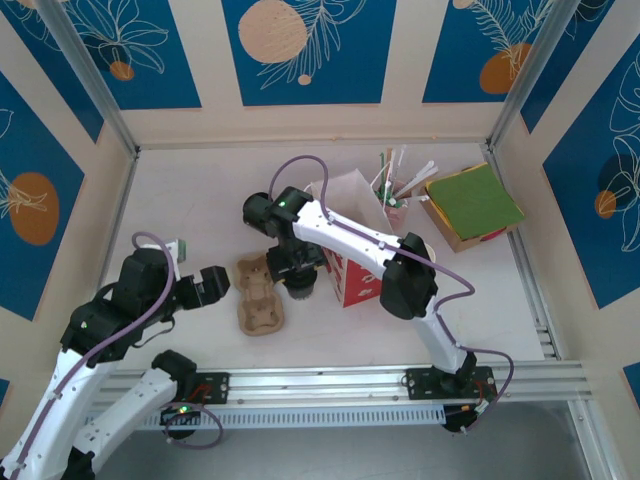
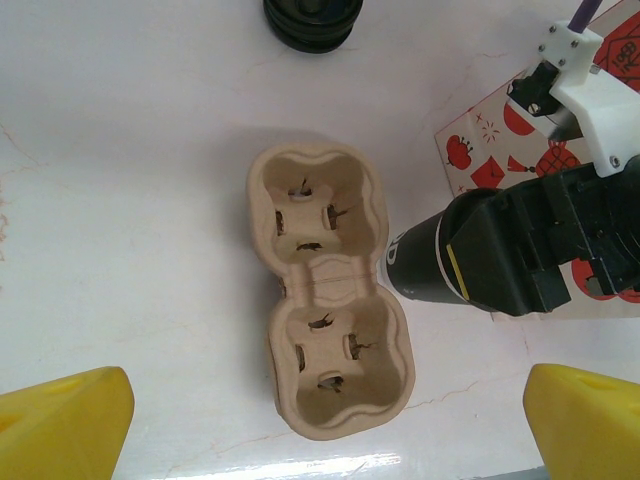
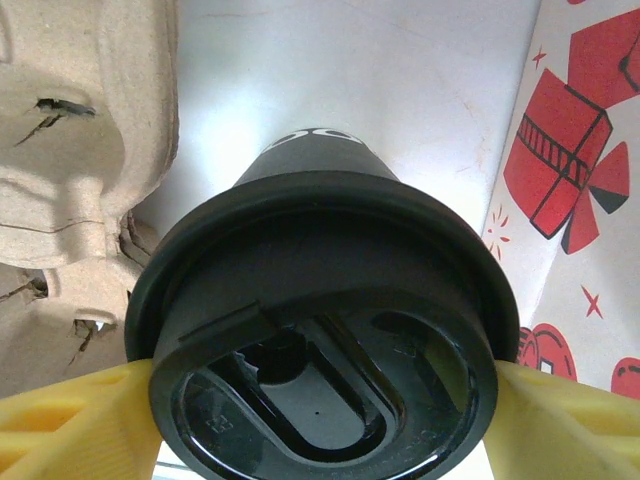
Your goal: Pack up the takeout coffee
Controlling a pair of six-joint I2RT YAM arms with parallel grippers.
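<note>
The takeout coffee (image 3: 320, 300) has a dark lower body and a round black lid (image 3: 330, 400). My right gripper (image 3: 320, 425) is shut on it, with yellow fingers (image 3: 70, 420) pressing the lid's two sides. From above, the cup (image 1: 300, 288) hangs just right of a brown cardboard two-cup carrier (image 1: 258, 295). The left wrist view shows the cup's dark body (image 2: 420, 268) beside the carrier (image 2: 325, 300), whose two wells hold nothing. My left gripper (image 2: 325, 440) is open, its yellow fingertips (image 2: 65, 420) spread either side of the carrier's near end.
A white paper bag with red print (image 1: 345, 265) stands right of the cup, close behind the right arm. A pink cup of stirrers (image 1: 395, 205) and a box with a green top (image 1: 472, 205) sit at the back right. A black round object (image 2: 312, 20) lies beyond the carrier.
</note>
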